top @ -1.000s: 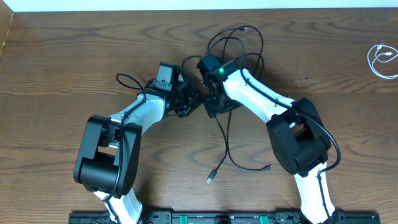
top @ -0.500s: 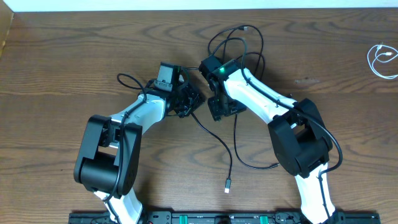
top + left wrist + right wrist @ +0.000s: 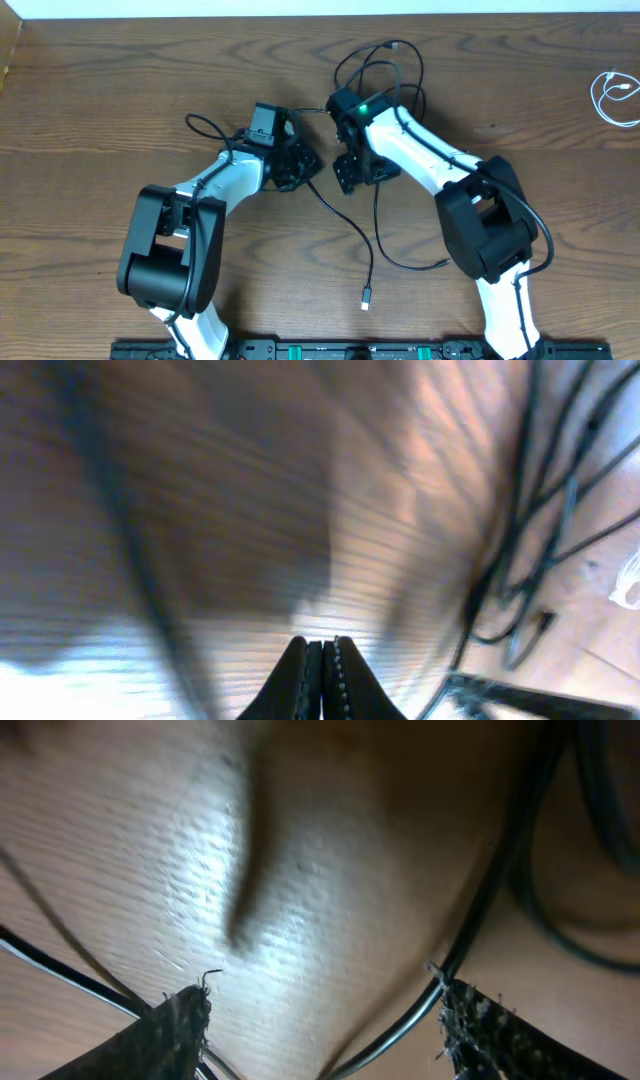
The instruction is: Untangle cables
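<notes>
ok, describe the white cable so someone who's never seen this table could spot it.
On the wooden table, look in the overhead view to the far right edge near the top, well beyond the right arm. A small loose coil lies there alone: the white cable. It is the only white one, and sits apart from the black cables bunched at the centre.

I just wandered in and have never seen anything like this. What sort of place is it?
Probably a robotics lab or test bench: a left robot arm and a right arm, white and black, work at a wooden table, with black cables tangled between them and a white cable lying apart.
</notes>
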Action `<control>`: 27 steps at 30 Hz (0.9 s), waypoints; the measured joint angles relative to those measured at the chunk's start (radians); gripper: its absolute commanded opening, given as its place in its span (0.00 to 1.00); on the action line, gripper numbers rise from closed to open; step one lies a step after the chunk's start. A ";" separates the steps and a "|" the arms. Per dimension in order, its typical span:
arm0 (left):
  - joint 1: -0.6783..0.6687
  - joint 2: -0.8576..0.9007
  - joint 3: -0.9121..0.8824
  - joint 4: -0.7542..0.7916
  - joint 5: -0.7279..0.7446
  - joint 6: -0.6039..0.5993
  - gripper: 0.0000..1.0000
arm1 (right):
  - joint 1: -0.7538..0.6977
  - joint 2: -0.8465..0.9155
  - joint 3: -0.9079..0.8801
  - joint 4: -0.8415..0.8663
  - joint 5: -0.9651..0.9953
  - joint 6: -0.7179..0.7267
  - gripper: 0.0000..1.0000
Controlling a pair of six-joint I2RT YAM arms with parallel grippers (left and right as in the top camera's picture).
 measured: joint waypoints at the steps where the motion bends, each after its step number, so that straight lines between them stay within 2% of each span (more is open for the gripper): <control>1: 0.013 -0.006 0.000 -0.024 -0.017 0.027 0.08 | -0.009 0.000 0.000 0.008 -0.020 -0.014 0.71; 6: 0.064 -0.125 0.000 -0.151 -0.094 0.117 0.08 | -0.034 0.000 -0.011 0.036 -0.088 -0.068 0.71; 12: 0.073 -0.237 0.016 -0.267 -0.162 0.153 0.08 | -0.032 0.000 -0.029 0.045 -0.117 -0.088 0.71; 15: 0.073 -0.216 0.016 -0.297 -0.177 0.161 0.07 | -0.033 0.000 -0.029 0.049 -0.135 -0.094 0.71; 21: 0.073 -0.116 0.016 -0.296 -0.182 0.147 0.07 | -0.026 0.000 -0.034 0.087 -0.269 -0.207 0.71; 27: 0.072 -0.012 0.018 -0.211 -0.130 0.118 0.08 | -0.005 0.000 -0.034 0.091 -0.319 -0.257 0.71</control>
